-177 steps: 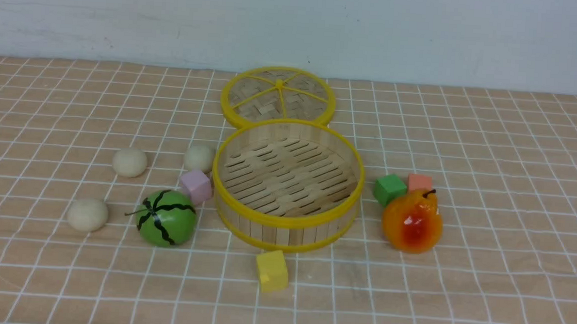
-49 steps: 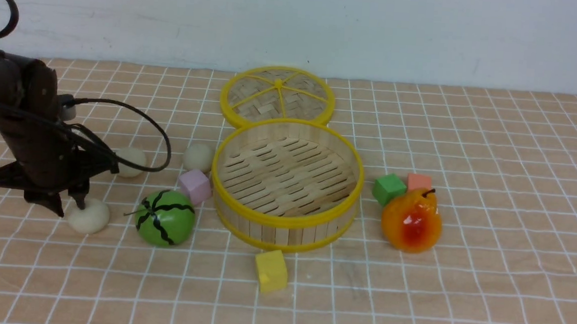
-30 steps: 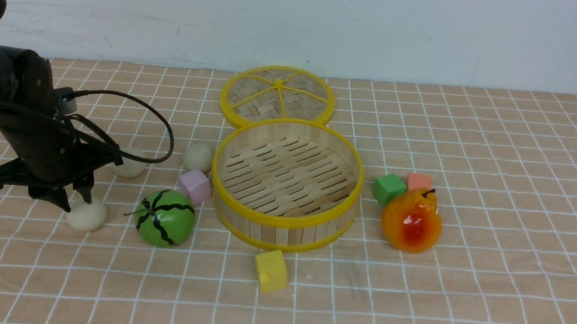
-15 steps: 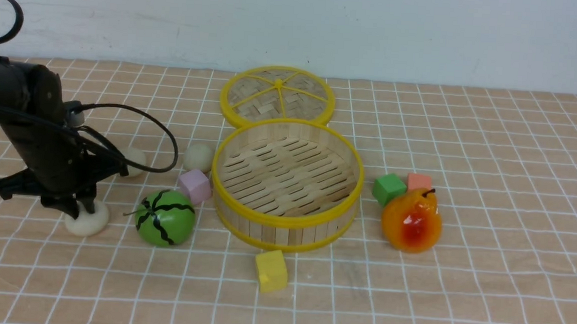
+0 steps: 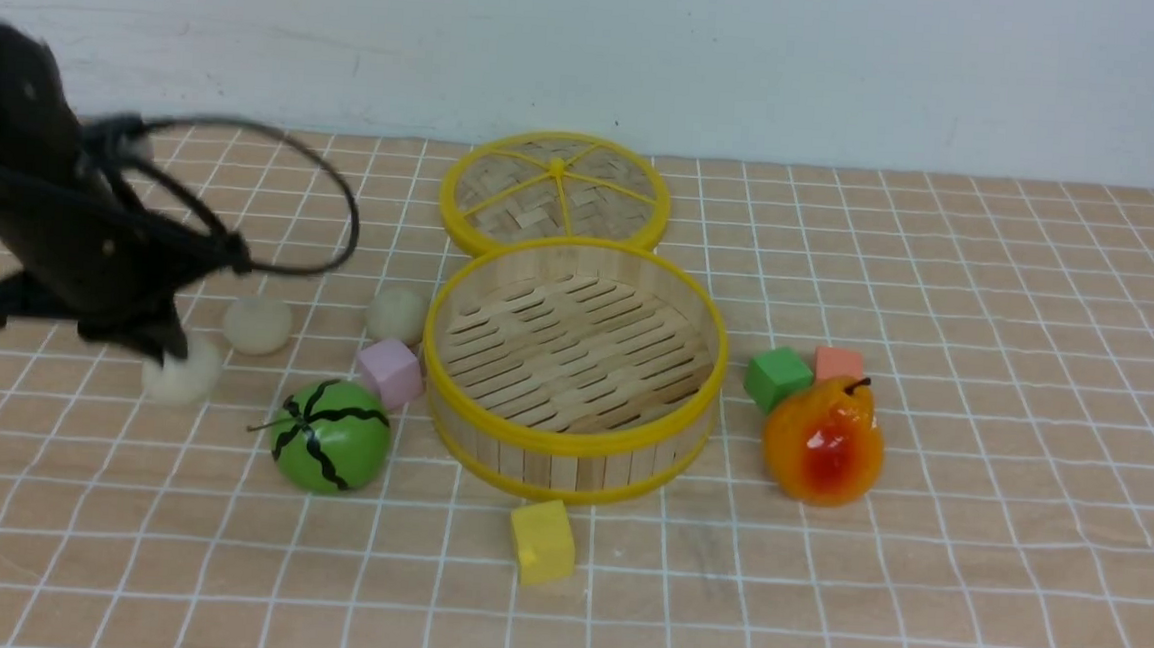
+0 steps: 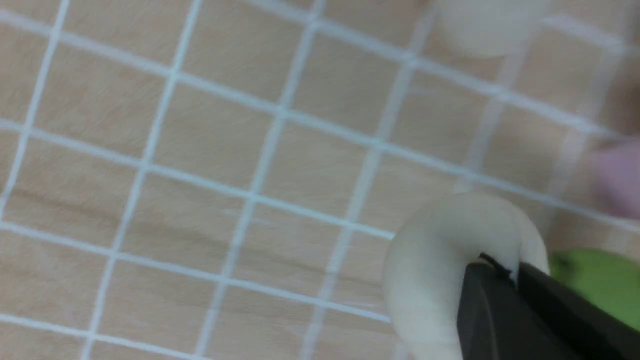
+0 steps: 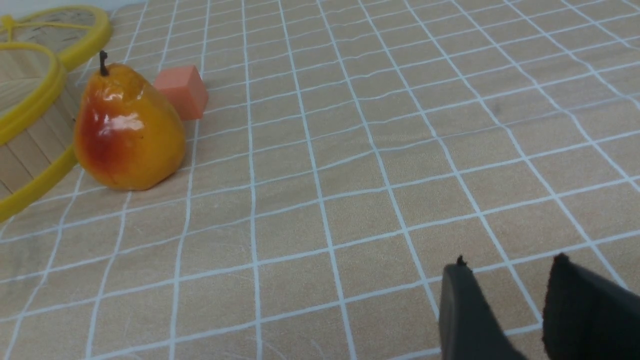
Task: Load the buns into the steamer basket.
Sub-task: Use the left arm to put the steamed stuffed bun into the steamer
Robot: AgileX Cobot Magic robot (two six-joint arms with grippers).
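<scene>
Cream-white bun (image 5: 187,385) clamped in the left hand (image 5: 170,351), nine o'clock of the steamer basket (image 5: 568,469); right hand (image 7: 510,261) stands apart.

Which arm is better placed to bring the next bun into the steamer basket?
Left. The left gripper is shut on one bun, left of the steamer basket. The right gripper holds nothing and sits beyond the pear.

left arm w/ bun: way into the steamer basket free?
Likely yes. The left gripper is shut on a bun; the steamer basket stands open and empty, its lid behind it. Only two other buns, the low watermelon toy and pink cube lie between.
</scene>
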